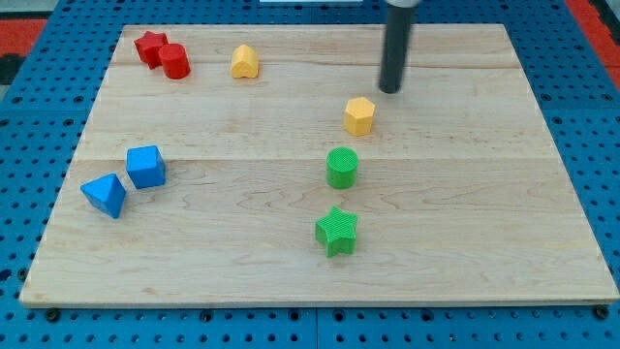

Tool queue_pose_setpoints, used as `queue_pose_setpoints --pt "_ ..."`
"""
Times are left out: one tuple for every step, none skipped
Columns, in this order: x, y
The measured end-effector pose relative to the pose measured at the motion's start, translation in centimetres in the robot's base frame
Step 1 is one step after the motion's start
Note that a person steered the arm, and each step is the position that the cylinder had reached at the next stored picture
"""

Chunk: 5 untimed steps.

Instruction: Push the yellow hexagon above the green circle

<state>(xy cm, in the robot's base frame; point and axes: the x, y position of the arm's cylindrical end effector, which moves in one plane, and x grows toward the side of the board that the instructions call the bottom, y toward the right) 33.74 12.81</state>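
The yellow hexagon (pixel 359 115) lies right of the board's middle. The green circle (pixel 342 167) stands just below it, slightly to the view's left, with a small gap between them. My tip (pixel 389 90) is on the board just above and to the right of the yellow hexagon, a short way from it and not touching.
A green star (pixel 337 231) lies below the green circle. A yellow heart-like block (pixel 245 62) lies at the top. A red star (pixel 150 46) and a red cylinder (pixel 174 61) touch at the top left. A blue cube (pixel 145 166) and a blue triangle (pixel 105 194) lie at the left.
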Motion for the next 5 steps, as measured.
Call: queue_pose_setpoints --pt "3.2 0.3" --pt "3.7 -2.8" --pt "4.0 -4.1" --pt "4.0 -5.5" --pt "4.0 -5.6"
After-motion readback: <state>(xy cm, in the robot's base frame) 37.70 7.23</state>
